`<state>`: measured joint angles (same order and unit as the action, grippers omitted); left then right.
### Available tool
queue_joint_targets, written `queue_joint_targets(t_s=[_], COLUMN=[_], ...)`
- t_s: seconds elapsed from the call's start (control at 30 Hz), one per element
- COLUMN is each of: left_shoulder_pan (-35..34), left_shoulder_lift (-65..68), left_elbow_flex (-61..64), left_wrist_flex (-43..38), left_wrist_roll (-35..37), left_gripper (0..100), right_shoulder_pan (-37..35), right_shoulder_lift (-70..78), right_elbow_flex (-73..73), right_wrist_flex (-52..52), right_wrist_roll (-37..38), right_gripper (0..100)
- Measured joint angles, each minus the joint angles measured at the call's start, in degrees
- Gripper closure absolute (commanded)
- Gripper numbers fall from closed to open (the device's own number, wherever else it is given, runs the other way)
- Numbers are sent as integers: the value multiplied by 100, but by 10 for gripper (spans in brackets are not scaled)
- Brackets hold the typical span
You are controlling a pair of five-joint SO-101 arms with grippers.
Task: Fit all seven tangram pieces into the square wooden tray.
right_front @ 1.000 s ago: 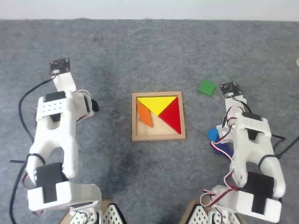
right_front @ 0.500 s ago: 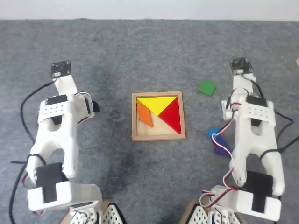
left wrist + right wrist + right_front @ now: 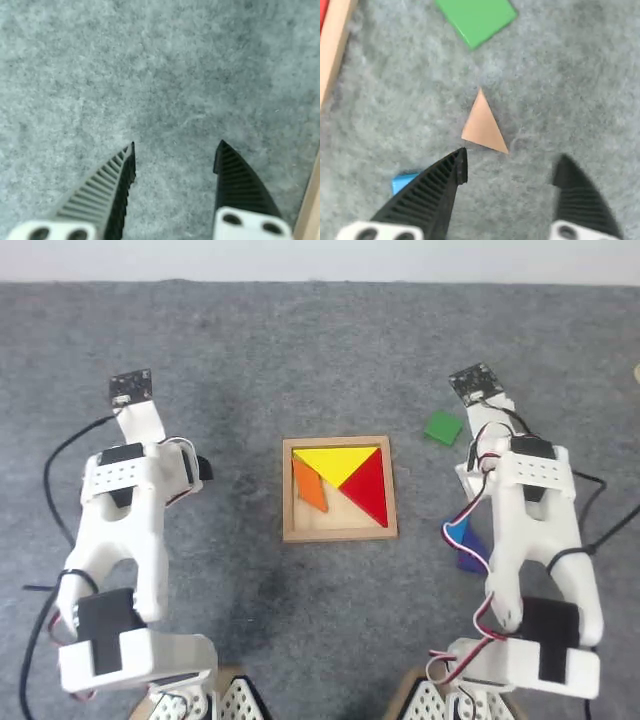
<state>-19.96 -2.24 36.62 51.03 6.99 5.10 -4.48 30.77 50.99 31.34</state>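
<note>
- We see the square wooden tray [image 3: 340, 531] at the middle of the grey bench [image 3: 300, 360], between the two arms.
- Three pieces lie in it. A yellow triangle [image 3: 335, 461] runs along the far side. A red triangle [image 3: 369, 490] fills the right side, touching the yellow one. An orange piece [image 3: 310, 488] sits at the left.
- The near part of the tray shows bare wood.
- A green square [image 3: 442, 427] lies on the bench, beyond the tray's far right corner and apart from it.
- A blue piece [image 3: 456, 532] and a darker piece [image 3: 468, 559] sit by the right arm, partly hidden under it.
- The right end effector [image 3: 514, 155] hangs over the bench with its fingers apart, gripping nothing.
- A tan triangle [image 3: 482, 126] lies flat just ahead of those fingertips, between them and the green square, touching neither.
- The left end effector [image 3: 175, 145] is held over bare bench left of the tray, its fingers also apart and empty.
</note>
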Motion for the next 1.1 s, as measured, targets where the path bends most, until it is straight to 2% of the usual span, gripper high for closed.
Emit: queue_joint_targets(t_s=[0.5,0.63,0.87,1.1], left_shoulder_pan=[0,0,0,0], left_shoulder_lift=[0,0,0,0], left_elbow_flex=[0,0,0,0], left_wrist_flex=[0,0,0,0], left_wrist_roll=[0,0,0,0], left_gripper=[747,747,747,747], right_shoulder_pan=[-264,-264,-281,-281], right_shoulder_lift=[1415,1495,1495,1486], right_elbow_flex=[-149,-264,-273,-273], right_wrist_flex=[-633,-633,-633,-633], right_wrist_roll=[88,88,88,88], right_gripper=[747,768,894,908])
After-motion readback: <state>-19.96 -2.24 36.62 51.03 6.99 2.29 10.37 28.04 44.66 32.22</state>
